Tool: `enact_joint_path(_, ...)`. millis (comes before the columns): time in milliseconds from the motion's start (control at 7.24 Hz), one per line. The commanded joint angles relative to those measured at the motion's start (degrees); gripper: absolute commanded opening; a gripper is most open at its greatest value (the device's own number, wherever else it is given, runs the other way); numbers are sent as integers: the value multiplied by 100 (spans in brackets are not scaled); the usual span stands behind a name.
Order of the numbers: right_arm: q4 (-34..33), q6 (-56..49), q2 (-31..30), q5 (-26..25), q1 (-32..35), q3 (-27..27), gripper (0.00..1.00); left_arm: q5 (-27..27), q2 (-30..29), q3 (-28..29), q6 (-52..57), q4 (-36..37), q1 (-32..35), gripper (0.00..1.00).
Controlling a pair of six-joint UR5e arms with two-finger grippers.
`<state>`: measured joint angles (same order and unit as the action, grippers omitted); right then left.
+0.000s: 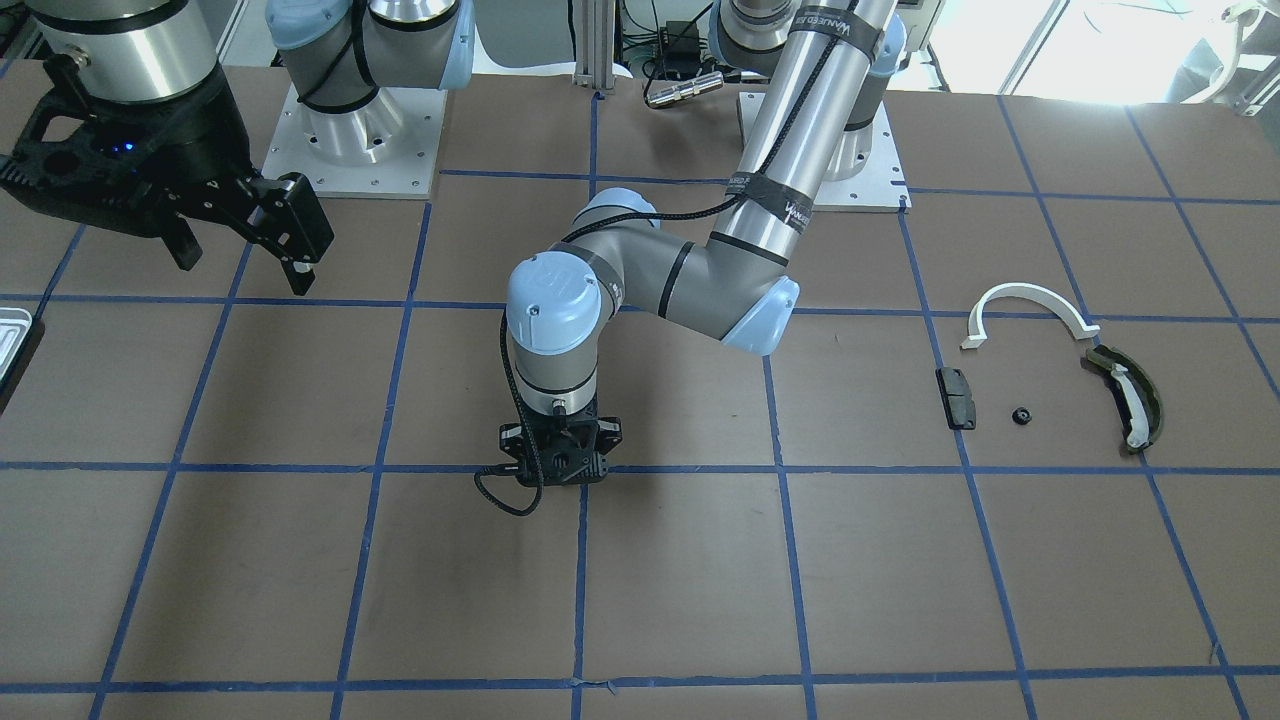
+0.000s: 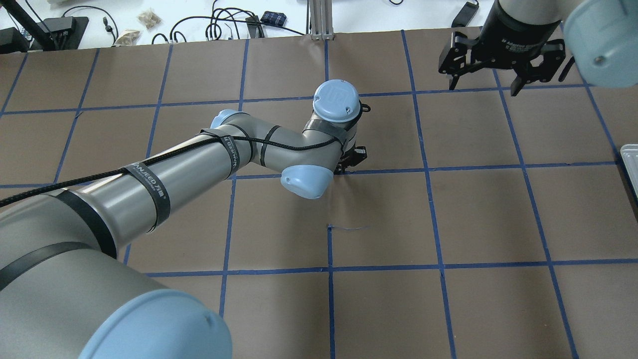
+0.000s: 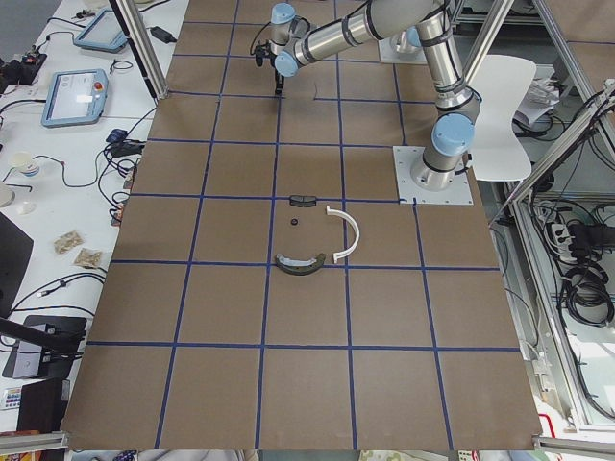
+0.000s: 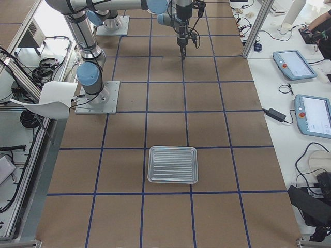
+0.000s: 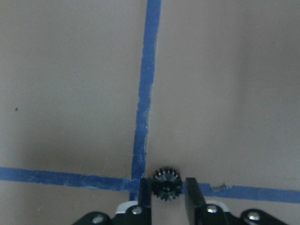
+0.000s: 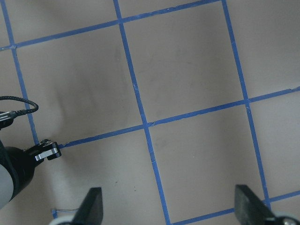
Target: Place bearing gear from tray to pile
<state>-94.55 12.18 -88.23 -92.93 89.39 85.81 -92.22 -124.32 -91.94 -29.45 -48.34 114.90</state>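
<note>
Black bearing gear (image 5: 166,183) lay between the left gripper's (image 5: 168,186) barely parted jaws in the middle of the counter (image 1: 690,600), while the right gripper (image 6: 168,192) hung wide open farther off.

Brown table (image 1: 680,580) gridded with blue tape. On it, a round black part (image 1: 1020,415), with white arc (image 1: 1030,291) at 12 o'clock, block (image 1: 956,397) at 9, olive piece (image 1: 1130,395) at 3. A tray (image 4: 172,149) lies well apart.

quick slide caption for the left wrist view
Left gripper straddling a small black toothed gear at a blue tape crossing on the brown table
</note>
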Motion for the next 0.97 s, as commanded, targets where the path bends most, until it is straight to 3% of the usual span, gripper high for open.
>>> enact_joint_path(0,-28,4,226,29,-27,-162,100,28,301,839,569,-1519,-457,0)
enact_joint_path(138,-72,4,305,47,-27,-109,100,-24,486,1158,1103,-2373,-755,0)
enact_joint_path(414,-90,13,324,64,-10,-109,100,-251,1143,891,3214,-3284,-2034,0)
enact_joint_path(553,-116,-5,385,73,17,-135,100,-270,1408,506,4261,-3244,-2772,0)
enact_joint_path(829,-125,-5,491,65,17,-170,100,-419,1822,-102,5502,-3244,-3628,0)
